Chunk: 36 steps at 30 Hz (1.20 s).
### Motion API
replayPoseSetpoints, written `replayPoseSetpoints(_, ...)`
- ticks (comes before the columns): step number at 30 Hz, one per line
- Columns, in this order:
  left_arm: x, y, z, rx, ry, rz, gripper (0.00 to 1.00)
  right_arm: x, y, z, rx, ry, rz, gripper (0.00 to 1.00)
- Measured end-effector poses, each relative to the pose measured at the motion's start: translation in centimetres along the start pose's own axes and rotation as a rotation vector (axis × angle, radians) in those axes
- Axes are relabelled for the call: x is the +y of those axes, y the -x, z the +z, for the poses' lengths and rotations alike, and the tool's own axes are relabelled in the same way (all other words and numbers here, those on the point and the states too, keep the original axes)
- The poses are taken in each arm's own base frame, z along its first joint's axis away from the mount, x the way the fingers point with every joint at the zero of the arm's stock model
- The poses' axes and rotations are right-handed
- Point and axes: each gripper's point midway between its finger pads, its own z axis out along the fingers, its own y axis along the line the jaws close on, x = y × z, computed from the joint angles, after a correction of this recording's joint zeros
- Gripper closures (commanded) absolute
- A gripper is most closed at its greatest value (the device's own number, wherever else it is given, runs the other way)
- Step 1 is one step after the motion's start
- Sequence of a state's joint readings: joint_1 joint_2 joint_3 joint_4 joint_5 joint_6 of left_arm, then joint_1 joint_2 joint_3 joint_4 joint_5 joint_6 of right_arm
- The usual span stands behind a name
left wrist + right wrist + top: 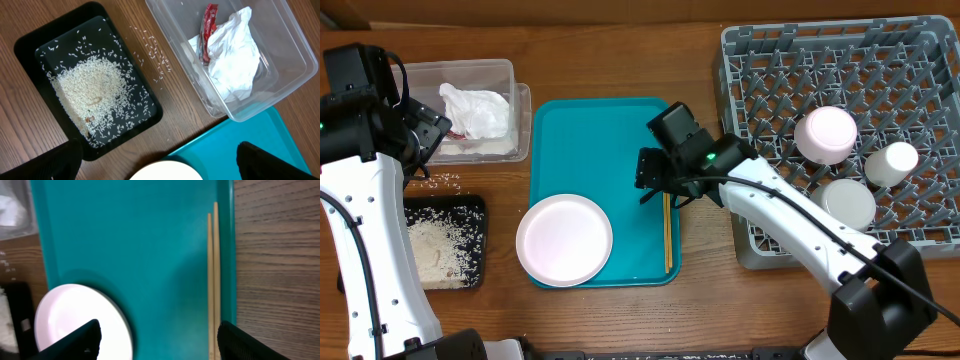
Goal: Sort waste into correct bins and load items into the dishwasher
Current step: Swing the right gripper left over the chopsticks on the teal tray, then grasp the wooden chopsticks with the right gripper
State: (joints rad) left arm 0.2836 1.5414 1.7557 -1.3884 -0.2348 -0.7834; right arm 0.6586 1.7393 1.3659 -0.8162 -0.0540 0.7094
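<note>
The right gripper (162,342), fingers spread wide and holding nothing, is hovering over the chopsticks (213,280) lying flat against the teal tray's (150,235) raised edge, probably risking hitting that edge or pinching only one stick.

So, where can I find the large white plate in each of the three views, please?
Overhead: the large white plate lies on the lower left part of the teal tray.
Left wrist: only the plate's rim shows, at the middle of the bottom edge.
Right wrist: the plate is at the bottom left, cut off by the picture's edge.
Shared landmark: the teal tray, which lies under the plate in every view.
</note>
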Motion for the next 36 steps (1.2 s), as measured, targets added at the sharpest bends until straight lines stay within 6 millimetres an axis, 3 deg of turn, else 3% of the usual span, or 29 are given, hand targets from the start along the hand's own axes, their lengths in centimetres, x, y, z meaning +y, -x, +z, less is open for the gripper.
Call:
replayPoseSetpoints(6,0.0,0.0,0.0,0.000,0.000,0.000,0.00,-0.7,-0.5,1.6,0.005,-0.061,-0.014,0.33)
replayPoseSetpoints(16,0.0,0.0,0.0,0.000,0.000,0.000,0.00,-2.1,-1.2,4.1,0.042,-0.134,-0.021,0.56)
replayPoseSetpoints(23,0.0,0.0,0.0,0.000,0.000,0.000,0.00,-2.6,-1.1,4.6,0.005,-0.190,-0.024,0.55)
replayPoseSetpoints(36,0.0,0.0,0.0,0.000,0.000,0.000,0.00,-1.0,-1.8,4.6,-0.080,-0.224,-0.068,0.58)
